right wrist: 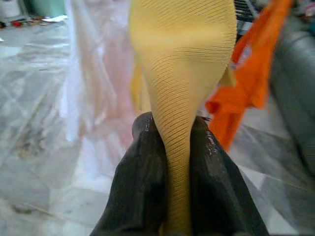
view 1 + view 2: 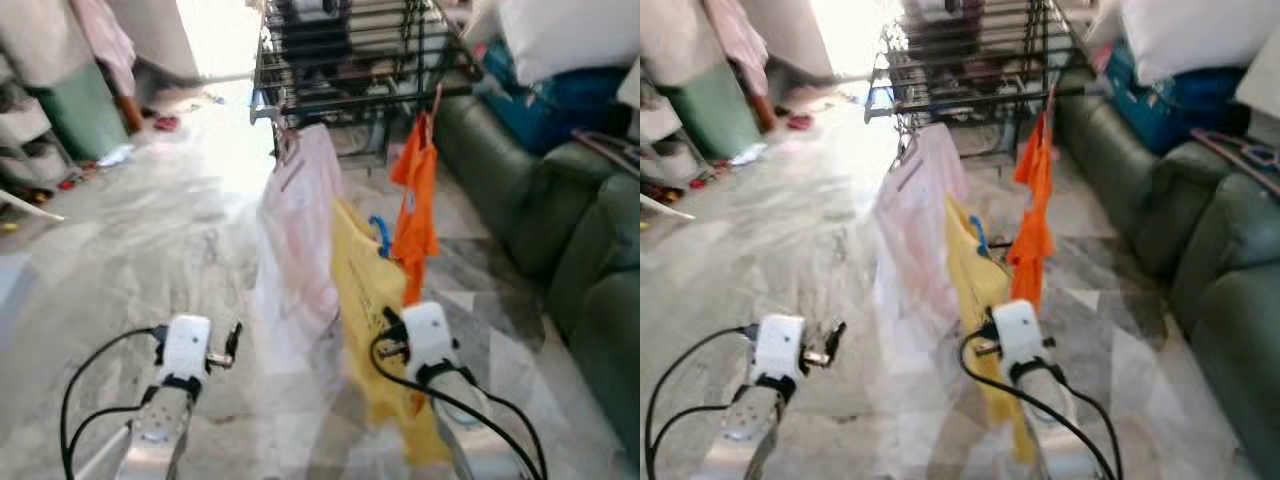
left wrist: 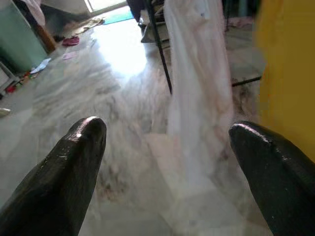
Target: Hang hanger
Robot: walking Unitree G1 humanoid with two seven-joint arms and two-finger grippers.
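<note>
Right wrist view shows the right gripper (image 1: 178, 147) clenched on a fold of ribbed yellow garment (image 1: 183, 59), the cloth pinched tight between the two black fingers (image 1: 142, 177). From the head camera the yellow garment hangs down in front of the right arm, with a blue hanger (image 2: 380, 235) showing at its upper edge; whether the hook sits on anything cannot be told. Just beside it on the robot's left hangs a pale pink garment (image 2: 297, 230), and on its right an orange shirt (image 2: 414, 205), both suspended from a black wire drying rack (image 2: 350, 55). The left gripper (image 3: 167, 142) hovers over the marble floor (image 2: 130, 230), its fingers spread wide and holding nothing. A dark green sofa (image 2: 580, 250) runs along the right.
</note>
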